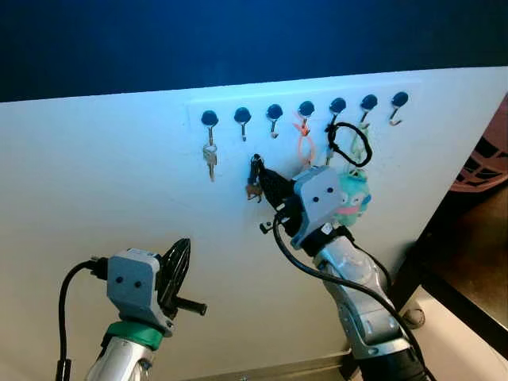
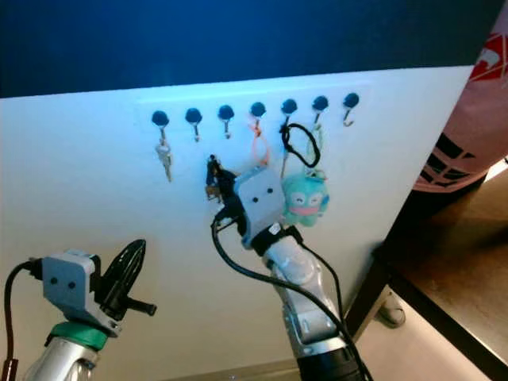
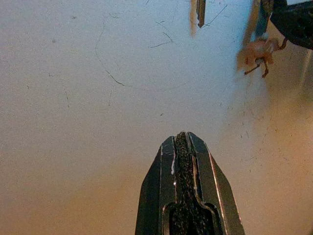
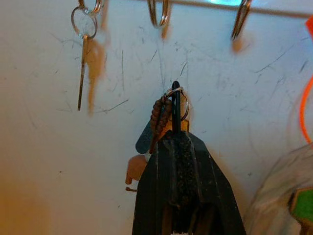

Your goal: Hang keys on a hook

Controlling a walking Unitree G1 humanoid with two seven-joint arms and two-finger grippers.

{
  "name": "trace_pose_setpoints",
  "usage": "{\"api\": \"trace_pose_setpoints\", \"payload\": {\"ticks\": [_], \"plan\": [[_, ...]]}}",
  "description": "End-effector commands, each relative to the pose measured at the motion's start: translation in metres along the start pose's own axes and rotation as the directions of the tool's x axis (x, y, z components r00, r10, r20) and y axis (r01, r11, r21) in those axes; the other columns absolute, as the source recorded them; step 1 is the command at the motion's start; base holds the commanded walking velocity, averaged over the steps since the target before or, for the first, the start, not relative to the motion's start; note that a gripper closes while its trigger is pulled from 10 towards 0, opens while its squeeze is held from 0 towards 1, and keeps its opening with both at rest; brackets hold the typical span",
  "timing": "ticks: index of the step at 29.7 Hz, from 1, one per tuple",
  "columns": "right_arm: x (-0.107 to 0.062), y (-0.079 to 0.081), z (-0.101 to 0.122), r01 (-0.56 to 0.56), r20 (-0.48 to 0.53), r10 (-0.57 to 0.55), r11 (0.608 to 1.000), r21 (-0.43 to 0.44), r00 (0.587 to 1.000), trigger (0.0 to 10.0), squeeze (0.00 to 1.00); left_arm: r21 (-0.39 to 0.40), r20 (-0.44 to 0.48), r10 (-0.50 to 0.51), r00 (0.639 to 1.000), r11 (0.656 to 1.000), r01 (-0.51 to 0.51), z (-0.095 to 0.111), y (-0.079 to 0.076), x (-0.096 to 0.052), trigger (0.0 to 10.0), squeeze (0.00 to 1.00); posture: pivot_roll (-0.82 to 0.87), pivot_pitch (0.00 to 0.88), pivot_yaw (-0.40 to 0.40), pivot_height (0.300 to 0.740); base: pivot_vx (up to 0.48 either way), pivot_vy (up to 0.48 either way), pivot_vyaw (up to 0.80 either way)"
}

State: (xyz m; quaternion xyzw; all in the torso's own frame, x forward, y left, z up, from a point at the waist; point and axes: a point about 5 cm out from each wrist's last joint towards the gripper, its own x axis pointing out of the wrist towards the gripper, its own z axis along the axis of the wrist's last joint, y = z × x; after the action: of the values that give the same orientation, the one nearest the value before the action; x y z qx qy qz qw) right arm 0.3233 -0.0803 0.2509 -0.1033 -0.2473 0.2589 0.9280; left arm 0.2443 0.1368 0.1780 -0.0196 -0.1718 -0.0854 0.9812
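In the left eye view, a white wall board [image 1: 95, 175] carries a row of seven small metal hooks with dark round tops [image 1: 305, 109] along its top edge. A single silver key [image 1: 210, 161] hangs from the hook nearest the board's left edge, an orange loop [image 1: 304, 147] hangs from the fourth, and a black cord loop [image 1: 349, 144] with a teal plush toy [image 1: 353, 198] hangs nearer the right edge. The right gripper [image 1: 255, 176] is up at the board, just under the second and third hooks, with its two black fingers pressed together on a small bunch of keys on a silver ring [image 1: 254, 189]. The left gripper [image 1: 178, 266] waits low down by the board's bottom edge, its fingers pressed together on nothing. The right eye view shows the same things, with a pink basket [image 2: 468, 119] off past the board's right edge. In the left wrist view, the closed black fingers [image 3: 188, 196] point at the bare scratched board, and the bunch of keys shows in a far corner. In the right wrist view, the silver ring [image 4: 177, 100] pokes out past the tip of the fingers [image 4: 183, 186], with a brown tag and a dark key hanging beside it, and an empty hook [image 4: 159, 13] sits right above, still a little apart. I think the step now is bringing the ring up to a free hook. Next the gripper needs to lift, slip the ring over the hook's curl, and then let go gently so the keys do not fall.
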Motion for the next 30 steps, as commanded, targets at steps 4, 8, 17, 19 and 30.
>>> {"api": "trace_pose_setpoints", "payload": {"ticks": [4, 8, 17, 19, 30], "plan": [[-0.001, 0.009, 0.005, -0.027, 0.047, 0.026, 0.999, 0.033, 0.999, 10.0, 0.00, 0.006, -0.026, 0.011, 1.000, 1.000, -0.011, -0.006, 0.003, -0.003, 10.0, 0.00, -0.14, 0.079, 0.122, 0.740, 0.000, 0.000, 0.00], [0.000, 0.009, 0.026, -0.017, 0.198, 0.003, 0.998, 0.068, 0.980, 10.0, 0.00, 0.010, -0.024, 0.018, 1.000, 1.000, -0.018, -0.005, 0.004, -0.003, 10.0, 0.00, -0.14, 0.079, 0.122, 0.740, 0.000, 0.000, 0.00], [0.003, 0.012, 0.032, -0.055, 0.219, 0.038, 0.996, 0.073, 0.975, 10.0, 0.00, 0.009, -0.023, 0.019, 1.000, 1.000, -0.019, -0.005, 0.004, -0.002, 10.0, 0.00, -0.14, 0.084, 0.126, 0.740, 0.000, 0.000, 0.00], [0.006, 0.010, 0.034, -0.045, 0.221, 0.028, 0.997, 0.070, 0.975, 10.0, 0.00, 0.009, -0.020, 0.017, 1.000, 1.000, -0.017, -0.005, 0.004, 0.000, 10.0, 0.00, -0.14, 0.086, 0.129, 0.740, 0.000, 0.000, 0.00], [0.016, 0.005, 0.030, -0.037, 0.181, 0.027, 0.998, 0.050, 0.983, 10.0, 0.00, 0.007, -0.020, 0.008, 1.000, 1.000, -0.008, -0.005, 0.003, 0.003, 10.0, 0.00, -0.15, 0.088, 0.136, 0.740, 0.000, 0.000, 0.00]]}}
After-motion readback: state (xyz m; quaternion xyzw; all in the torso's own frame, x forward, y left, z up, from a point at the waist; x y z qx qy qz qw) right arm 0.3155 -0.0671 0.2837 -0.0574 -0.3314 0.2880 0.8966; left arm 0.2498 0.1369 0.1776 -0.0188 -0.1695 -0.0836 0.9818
